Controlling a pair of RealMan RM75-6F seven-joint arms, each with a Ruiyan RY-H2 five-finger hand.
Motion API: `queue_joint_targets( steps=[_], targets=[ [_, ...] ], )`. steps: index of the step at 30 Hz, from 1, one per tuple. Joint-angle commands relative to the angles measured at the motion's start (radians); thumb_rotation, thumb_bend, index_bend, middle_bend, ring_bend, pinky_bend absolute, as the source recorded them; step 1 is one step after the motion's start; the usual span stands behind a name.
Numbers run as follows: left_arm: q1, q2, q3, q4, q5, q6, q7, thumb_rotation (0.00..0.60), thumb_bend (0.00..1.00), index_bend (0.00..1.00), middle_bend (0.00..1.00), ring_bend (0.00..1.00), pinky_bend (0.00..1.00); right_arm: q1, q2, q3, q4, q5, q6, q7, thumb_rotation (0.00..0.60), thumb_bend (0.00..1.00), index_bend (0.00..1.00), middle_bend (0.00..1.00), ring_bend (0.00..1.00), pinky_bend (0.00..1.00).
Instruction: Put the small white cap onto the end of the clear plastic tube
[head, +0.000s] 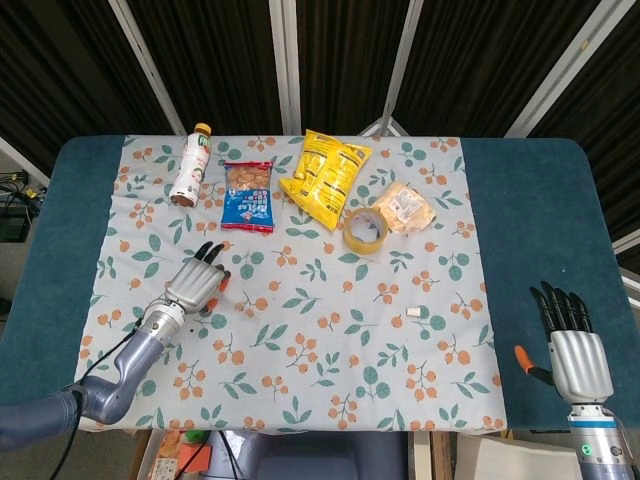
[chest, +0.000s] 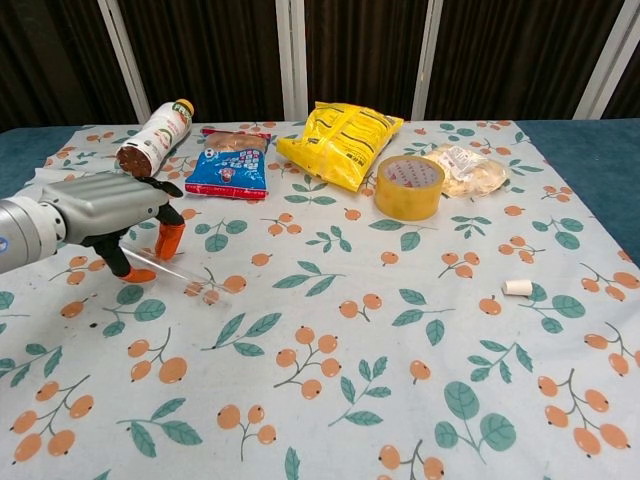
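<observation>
The clear plastic tube (chest: 165, 273) lies on the floral cloth at the left, also seen faintly in the head view (head: 237, 297). My left hand (chest: 100, 208) hovers over the tube's left end, one orange-tipped finger (chest: 168, 240) behind it and the thumb tip (chest: 136, 275) in front, apart from each other. The tube passes between them and is not visibly pinched. The small white cap (chest: 517, 288) lies alone at the right of the cloth (head: 414, 313). My right hand (head: 575, 350) rests over the blue table far right, fingers straight, holding nothing.
Along the back stand a lying bottle (chest: 155, 137), a blue snack pack (chest: 230, 163), a yellow chip bag (chest: 342, 140), a tape roll (chest: 409, 187) and a clear bag of snacks (chest: 465, 168). The floral cloth (chest: 330, 380) covers the table's middle.
</observation>
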Motion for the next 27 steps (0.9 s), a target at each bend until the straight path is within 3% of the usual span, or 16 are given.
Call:
queue_joint_targets(
  steps=[1, 5, 19, 27],
  targets=[
    [0.004, -0.001, 0.0, 0.003, 0.015, 0.015, -0.015, 0.6, 0.53, 0.72, 0.5, 0.08, 0.0, 0.0, 0.0, 0.0, 0.0, 0.0, 0.0, 0.0, 0.6, 0.35, 0.0, 0.0, 0.0, 0.0],
    [0.009, -0.002, 0.002, 0.01, 0.037, 0.031, -0.039, 0.6, 0.54, 0.72, 0.55, 0.11, 0.0, 0.0, 0.0, -0.001, -0.001, -0.001, 0.001, 0.0, 0.6, 0.35, 0.0, 0.0, 0.0, 0.0],
    [0.041, -0.007, -0.002, 0.035, 0.083, 0.09, -0.142, 0.6, 0.53, 0.73, 0.55, 0.11, 0.0, 0.001, -0.004, -0.002, 0.001, -0.009, 0.002, -0.011, 0.6, 0.35, 0.0, 0.0, 0.0, 0.0],
    [0.074, -0.018, -0.016, 0.065, 0.152, 0.186, -0.296, 0.6, 0.53, 0.73, 0.55, 0.12, 0.0, 0.019, -0.013, 0.008, 0.017, -0.023, -0.001, -0.034, 0.6, 0.35, 0.0, 0.0, 0.0, 0.0]
  ],
)
